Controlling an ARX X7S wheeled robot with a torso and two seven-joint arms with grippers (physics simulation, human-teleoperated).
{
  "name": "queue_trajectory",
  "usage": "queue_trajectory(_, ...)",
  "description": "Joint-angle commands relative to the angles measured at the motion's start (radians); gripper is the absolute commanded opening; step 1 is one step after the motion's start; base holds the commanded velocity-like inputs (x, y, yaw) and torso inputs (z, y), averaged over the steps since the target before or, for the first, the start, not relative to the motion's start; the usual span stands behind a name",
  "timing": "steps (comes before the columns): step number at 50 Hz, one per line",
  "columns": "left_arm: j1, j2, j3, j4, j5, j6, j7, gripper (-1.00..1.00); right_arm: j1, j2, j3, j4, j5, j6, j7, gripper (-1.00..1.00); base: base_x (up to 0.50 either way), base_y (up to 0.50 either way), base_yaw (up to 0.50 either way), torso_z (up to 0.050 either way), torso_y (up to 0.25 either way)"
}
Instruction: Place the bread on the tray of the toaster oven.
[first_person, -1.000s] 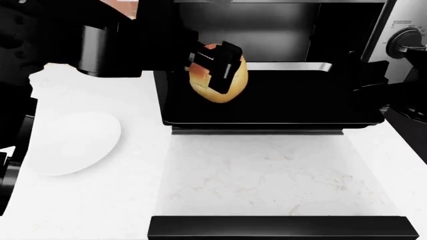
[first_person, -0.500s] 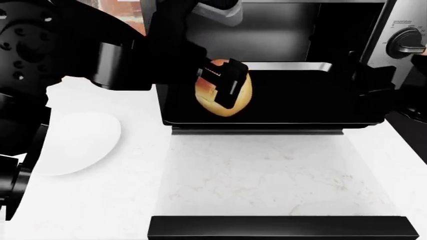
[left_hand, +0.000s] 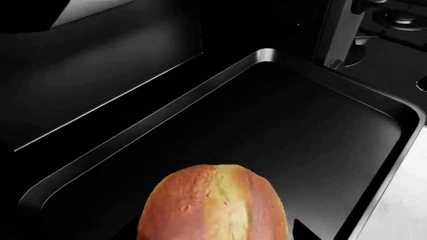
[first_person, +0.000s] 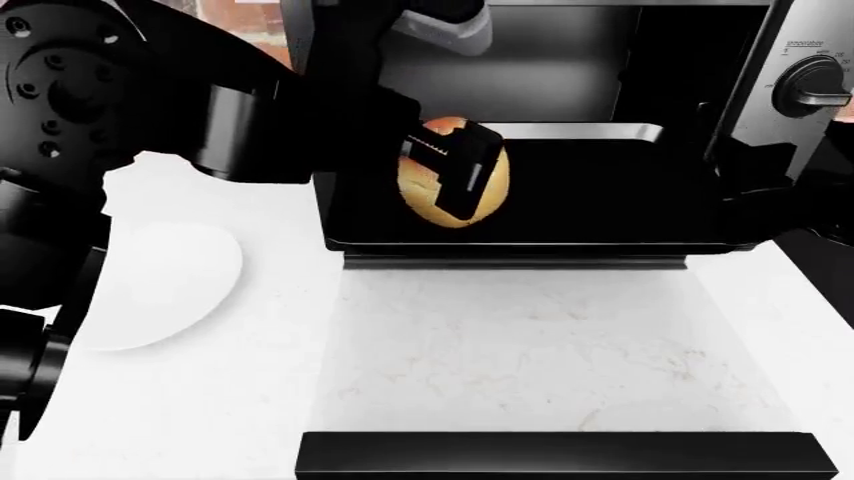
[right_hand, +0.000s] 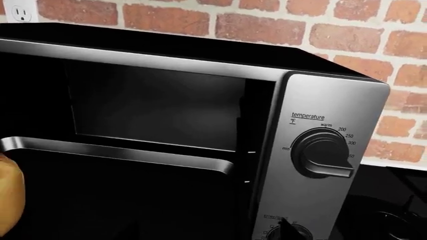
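Since the earlier frames the bread (first_person: 454, 185) has been carried a little further right and inward over the tray (first_person: 601, 200), pinched between the fingers of the left gripper (first_person: 457, 172); whether it is touching the tray floor or held just above it cannot be told from the head view, though the left wrist view shows the roll over the tray's near-left part with dark pan open beyond it. A release made from any height could, it is judged, let the oval roll tip and wander toward the shallow rim, and the near edge is close. The tray is drawn out of the toaster oven (first_person: 787, 90) over the lowered door, so a downward push from the gripper might tilt or shift it. The right gripper is not clearly shown, and its state cannot be told; a dark arm mass beside the tray's right end leaves little room on that side. A white plate (first_person: 147, 285) lies well apart on the counter (first_person: 521, 350), out of the way. The temperature knob (right_hand: 323, 155) is untouched.
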Motion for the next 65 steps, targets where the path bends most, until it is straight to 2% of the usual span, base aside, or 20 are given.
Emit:
queue_trajectory(1, -0.019, 0.015, -0.009, -0.015, -0.015, -0.013, 0.010, 1.00, -0.033, 0.007, 0.025, -0.009, 0.003, -0.015, -0.013, 1.00, 0.00, 0.00, 0.00, 0.000, 0.000)
queue_trajectory(11, -0.060, 0.023, -0.013, -0.037, -0.010, -0.003, 0.018, 1.00, -0.033, 0.014, 0.024, -0.011, 0.014, -0.022, -0.011, 1.00, 0.00, 0.00, 0.00, 0.000, 0.000)
queue_trajectory(22, -0.050, -0.005, -0.057, 0.010, -0.077, -0.002, -0.058, 1.00, -0.043, 0.035, 0.041, -0.023, 0.036, -0.032, -0.007, 1.00, 0.00, 0.00, 0.00, 0.000, 0.000)
queue_trajectory(30, 0.007, -0.086, -0.139, 0.154, -0.228, 0.004, -0.259, 1.00, -0.054, 0.029, 0.047, -0.032, 0.021, -0.047, -0.018, 1.00, 0.00, 0.00, 0.00, 0.000, 0.000)
queue_trajectory(34, 0.013, -0.132, -0.170, 0.187, -0.308, 0.002, -0.320, 1.00, -0.031, 0.032, 0.040, -0.035, 0.028, -0.046, -0.020, 1.00, 0.00, 0.00, 0.00, 0.000, 0.000)
queue_trajectory(48, -0.024, -0.344, -0.259, 0.295, -0.480, -0.007, -0.451, 1.00, -0.065, 0.079, 0.116, -0.108, 0.114, -0.071, 0.006, 1.00, 0.00, 0.00, 0.00, 0.000, 0.000)
queue_trajectory(52, -0.035, -0.389, -0.263, 0.310, -0.511, -0.015, -0.479, 1.00, 0.011, 0.108, 0.085, -0.091, 0.170, -0.073, 0.044, 1.00, 0.00, 0.00, 0.00, 0.000, 0.000)
queue_trajectory(55, -0.054, -0.419, -0.272, 0.304, -0.499, -0.025, -0.476, 1.00, 0.164, 0.137, -0.003, -0.061, 0.244, -0.051, 0.084, 1.00, 0.00, 0.00, 0.00, 0.000, 0.000)
queue_trajectory(58, -0.092, -0.434, -0.275, 0.277, -0.486, -0.034, -0.470, 1.00, 0.273, 0.132, -0.078, -0.034, 0.276, -0.028, 0.115, 1.00, 0.00, 0.00, 0.00, 0.000, 0.000)
queue_trajectory(65, -0.170, -0.452, -0.273, 0.249, -0.488, -0.065, -0.461, 1.00, 0.411, 0.144, -0.149, 0.012, 0.340, -0.004, 0.159, 1.00, 0.00, 0.00, 0.00, 0.000, 0.000)
